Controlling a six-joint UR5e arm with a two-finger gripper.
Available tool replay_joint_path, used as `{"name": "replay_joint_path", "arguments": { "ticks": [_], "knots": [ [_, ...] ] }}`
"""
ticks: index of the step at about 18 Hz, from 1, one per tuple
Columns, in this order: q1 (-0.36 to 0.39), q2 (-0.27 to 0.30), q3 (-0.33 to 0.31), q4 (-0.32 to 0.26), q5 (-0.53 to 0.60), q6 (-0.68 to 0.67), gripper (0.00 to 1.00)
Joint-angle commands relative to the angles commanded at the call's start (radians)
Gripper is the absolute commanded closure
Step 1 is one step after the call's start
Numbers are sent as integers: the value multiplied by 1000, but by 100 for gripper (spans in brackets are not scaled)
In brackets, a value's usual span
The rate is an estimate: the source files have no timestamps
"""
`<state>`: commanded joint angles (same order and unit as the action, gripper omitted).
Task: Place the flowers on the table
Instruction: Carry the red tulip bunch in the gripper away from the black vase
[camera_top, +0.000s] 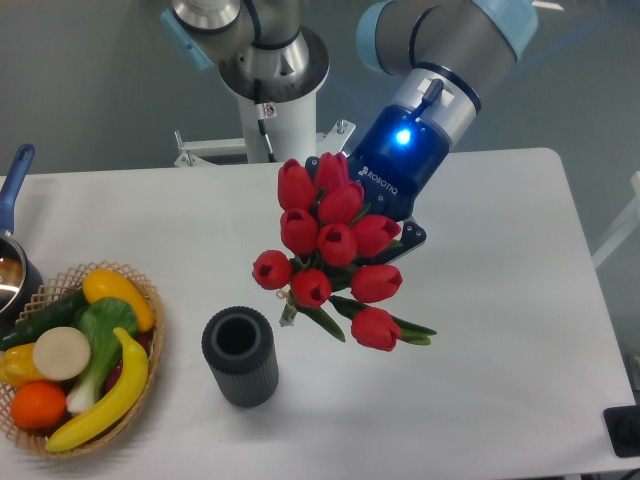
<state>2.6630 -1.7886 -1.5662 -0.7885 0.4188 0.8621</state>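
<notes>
Flowers (333, 250) are hanging in the air above the table (500, 300), just right of and above the dark ribbed vase (241, 356). I am seeing the gripper (385, 225) sitting behind the blooms; I cannot tell how its jaws are standing. A wicker basket (150, 345) of fruit is sitting at the left edge.
</notes>
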Motion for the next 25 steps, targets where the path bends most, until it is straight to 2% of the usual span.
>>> {"name": "replay_joint_path", "arguments": {
  "ticks": [14, 21, 25],
  "knots": [
    [20, 11, 0, 0, 46, -2, 59],
    [46, 49, -34, -3, 199, 2, 59],
    [37, 78, -87, -5, 434, 8, 60]
  ]
}}
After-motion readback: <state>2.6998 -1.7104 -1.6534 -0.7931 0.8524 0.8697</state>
